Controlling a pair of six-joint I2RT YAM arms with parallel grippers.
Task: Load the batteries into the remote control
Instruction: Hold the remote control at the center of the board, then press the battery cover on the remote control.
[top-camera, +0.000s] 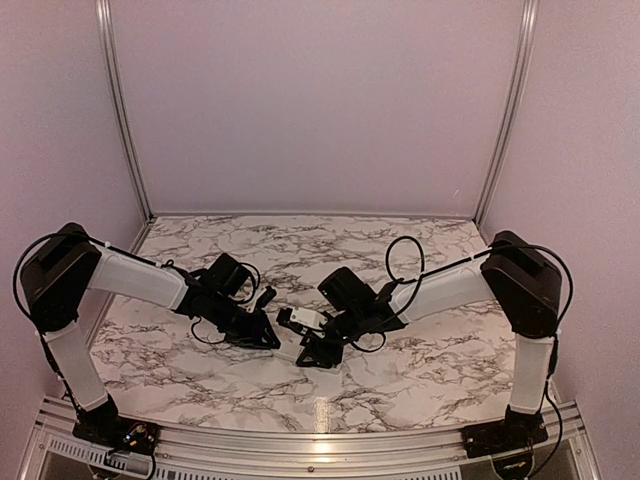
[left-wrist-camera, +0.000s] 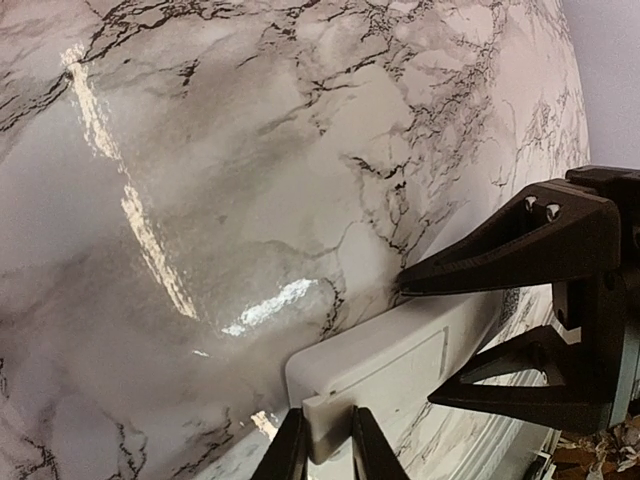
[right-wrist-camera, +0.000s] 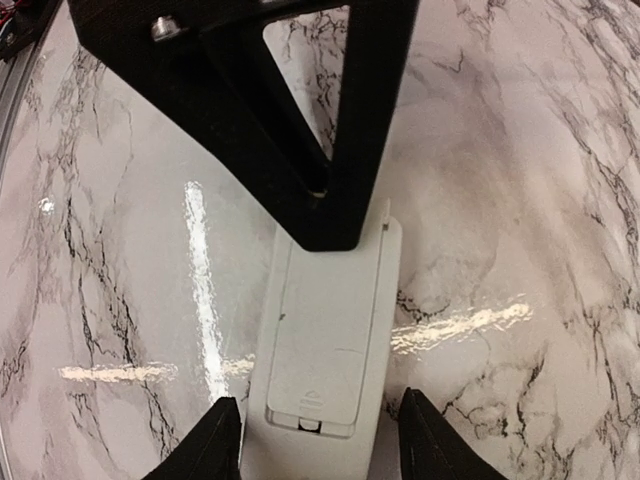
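The white remote control (top-camera: 306, 320) (left-wrist-camera: 400, 360) (right-wrist-camera: 325, 340) lies on the marble with its smooth back up and the battery cover outline showing. My left gripper (top-camera: 272, 338) (left-wrist-camera: 330, 452) is shut on a thin white lip at one end of the remote control, apparently the cover's end. Its black finger (right-wrist-camera: 330, 150) covers that end in the right wrist view. My right gripper (top-camera: 318, 352) (right-wrist-camera: 322, 445) straddles the other end, open. One finger lies against the remote's side and a sliver of table shows at the other. The batteries are out of view.
The marble table (top-camera: 400, 400) is boxed in by pale walls on three sides, with aluminium posts (top-camera: 120, 110) at the back corners. A metal rail (top-camera: 320, 445) runs along the near edge, where both arm bases stand.
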